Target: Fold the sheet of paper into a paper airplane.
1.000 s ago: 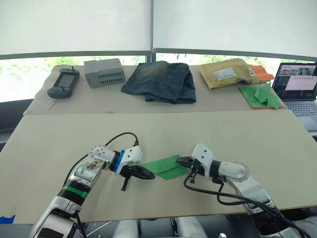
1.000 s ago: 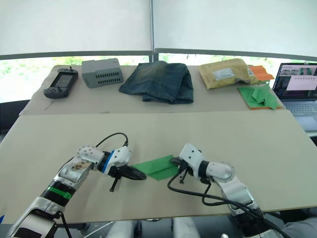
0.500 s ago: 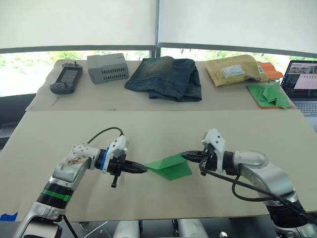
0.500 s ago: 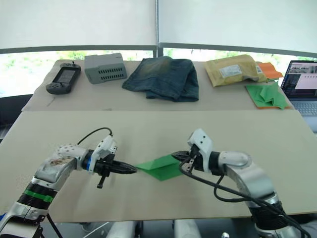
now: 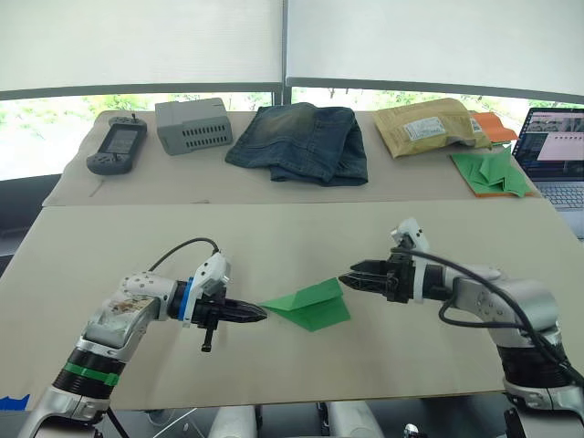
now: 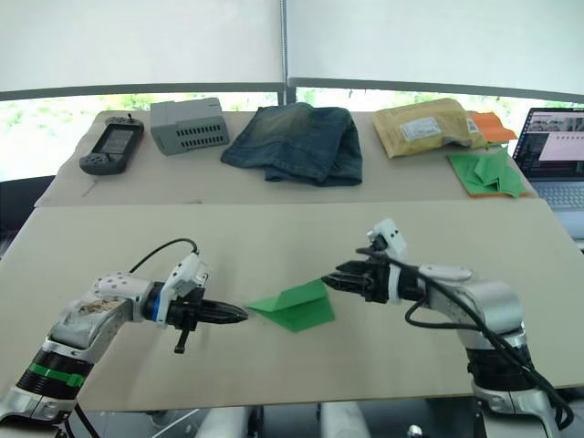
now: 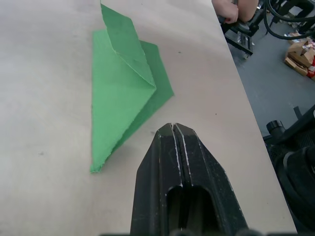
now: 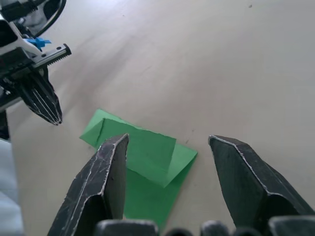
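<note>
The sheet of paper (image 5: 310,306) is bright green and folded into a pointed triangle, lying on the near table with one flap standing up along its crease (image 7: 125,54). My left gripper (image 5: 264,313) is shut with nothing in it. Its tip sits just beside the paper's left point, and it also shows in the right wrist view (image 8: 51,115). My right gripper (image 5: 346,278) is open just to the right of the raised flap, apart from the paper. The paper (image 8: 147,162) lies beyond its spread fingers (image 8: 115,162).
On the far table lie a black handheld device (image 5: 117,146), a grey box (image 5: 192,126), folded jeans (image 5: 301,141), a yellow padded envelope (image 5: 427,128), a pile of green and orange papers (image 5: 493,172) and a laptop (image 5: 558,155). The near table's front edge (image 5: 301,400) is close below both arms.
My right gripper has opened, let go of the paper's raised right corner and drawn back to the right. The left gripper stays shut at the paper's left point. The camera shifted slightly.
</note>
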`<state>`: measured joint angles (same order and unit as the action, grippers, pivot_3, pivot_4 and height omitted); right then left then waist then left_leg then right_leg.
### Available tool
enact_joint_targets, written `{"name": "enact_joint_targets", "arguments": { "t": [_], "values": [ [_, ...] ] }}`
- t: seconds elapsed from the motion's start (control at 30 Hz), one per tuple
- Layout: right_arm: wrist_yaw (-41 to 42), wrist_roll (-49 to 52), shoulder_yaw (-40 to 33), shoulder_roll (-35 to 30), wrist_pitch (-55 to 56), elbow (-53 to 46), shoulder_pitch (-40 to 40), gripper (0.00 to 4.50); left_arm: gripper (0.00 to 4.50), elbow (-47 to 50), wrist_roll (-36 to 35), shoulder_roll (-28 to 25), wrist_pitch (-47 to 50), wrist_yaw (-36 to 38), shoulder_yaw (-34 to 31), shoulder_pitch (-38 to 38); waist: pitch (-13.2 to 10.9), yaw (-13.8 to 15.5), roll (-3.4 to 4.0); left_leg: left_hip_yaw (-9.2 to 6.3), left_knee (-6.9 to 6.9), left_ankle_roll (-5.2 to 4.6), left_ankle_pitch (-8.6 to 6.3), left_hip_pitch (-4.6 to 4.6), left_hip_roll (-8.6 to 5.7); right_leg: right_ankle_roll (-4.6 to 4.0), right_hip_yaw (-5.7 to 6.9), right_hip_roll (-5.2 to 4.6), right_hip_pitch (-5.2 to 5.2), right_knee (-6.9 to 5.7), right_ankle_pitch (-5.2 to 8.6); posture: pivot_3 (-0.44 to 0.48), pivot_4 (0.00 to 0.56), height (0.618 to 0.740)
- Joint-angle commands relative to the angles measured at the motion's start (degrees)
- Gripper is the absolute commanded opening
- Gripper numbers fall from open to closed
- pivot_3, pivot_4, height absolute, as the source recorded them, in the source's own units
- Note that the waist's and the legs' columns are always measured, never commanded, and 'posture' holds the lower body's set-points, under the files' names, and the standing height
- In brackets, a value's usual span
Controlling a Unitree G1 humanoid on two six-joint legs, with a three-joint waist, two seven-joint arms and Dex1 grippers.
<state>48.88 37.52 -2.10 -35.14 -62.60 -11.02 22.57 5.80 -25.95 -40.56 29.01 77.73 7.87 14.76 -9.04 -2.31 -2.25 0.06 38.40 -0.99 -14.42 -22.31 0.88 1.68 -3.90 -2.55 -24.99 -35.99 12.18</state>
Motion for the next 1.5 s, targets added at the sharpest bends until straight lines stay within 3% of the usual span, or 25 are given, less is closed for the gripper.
{"name": "enact_joint_targets", "arguments": {
  "t": [0.03, 0.6, 0.7, 0.9, 1.13, 1.33, 1.5],
  "values": [
    [4.20, 2.26, 1.31, -1.04, -1.55, 4.46, 2.48, 2.98, 0.00, 1.72, -0.19, 0.49, -1.30, -3.13, -2.14, -0.33, 0.00, 0.00, 0.00, 0.00, 0.00, 0.00, 0.00, 0.00, 0.00, 0.01, 0.00, -0.01, 0.00, 0.01, 0.00, 0.000, 0.150, 0.728],
    [14.81, -1.09, 9.96, 1.53, 4.24, 15.96, 8.56, 2.98, 0.00, 5.78, -1.23, -1.64, -0.46, -10.27, -6.33, -6.85, -0.03, -0.13, 0.04, 0.01, 0.07, 0.00, 0.00, -0.01, 0.02, -0.01, -0.01, 0.00, -0.03, -0.07, -0.03, 0.000, 0.150, 0.728],
    [16.33, -2.23, 11.93, 1.35, 5.13, 16.56, 8.54, 2.19, 0.00, 7.35, -2.01, -1.83, 0.33, -10.70, -6.66, -7.88, -0.03, -0.13, 0.04, 0.01, 0.13, 0.00, 0.00, -0.03, 0.03, -0.10, -0.01, 0.00, -0.03, -0.07, -0.10, 0.000, 0.150, 0.728],
    [18.93, -3.62, 11.87, -0.01, 9.46, 14.42, 8.12, 0.07, 0.00, 7.62, -3.35, -2.50, 0.21, -10.53, -8.41, -8.40, -0.05, -0.09, 0.06, 0.01, 0.24, 0.00, 0.00, -0.07, 0.03, -0.10, 0.00, -0.03, -0.03, -0.09, -0.14, 0.000, 0.150, 0.728],
    [14.22, -3.35, 4.60, 2.20, 18.57, 6.39, 8.79, 0.03, 0.00, 6.36, -6.74, -3.76, 2.75, -8.77, -10.28, -6.42, -0.08, -0.16, 0.09, 0.02, 0.36, 0.00, 0.00, -0.06, 0.03, 0.02, 0.00, 0.04, -0.02, -0.11, -0.17, 0.000, 0.150, 0.728],
    [13.88, -18.83, 9.34, 1.79, 46.77, 2.05, 5.11, 0.03, 0.00, 3.86, -8.46, -3.45, 1.71, -7.32, -12.10, -3.29, -0.09, -0.09, 0.11, 0.05, 0.35, 0.01, 0.00, -0.11, 0.03, 0.03, 0.02, 0.03, -0.05, -0.08, -0.16, 0.000, 0.150, 0.728],
    [9.32, -34.75, 13.85, 2.51, 80.57, 10.70, 0.98, 0.03, 0.00, 3.10, -9.84, -2.54, 1.11, -7.10, -13.30, -1.78, -0.10, -0.07, 0.11, 0.10, 0.42, 0.02, 0.00, -0.10, -0.02, 0.05, -0.01, -0.02, -0.03, -0.09, -0.18, 0.000, 0.150, 0.728]
  ]
}}
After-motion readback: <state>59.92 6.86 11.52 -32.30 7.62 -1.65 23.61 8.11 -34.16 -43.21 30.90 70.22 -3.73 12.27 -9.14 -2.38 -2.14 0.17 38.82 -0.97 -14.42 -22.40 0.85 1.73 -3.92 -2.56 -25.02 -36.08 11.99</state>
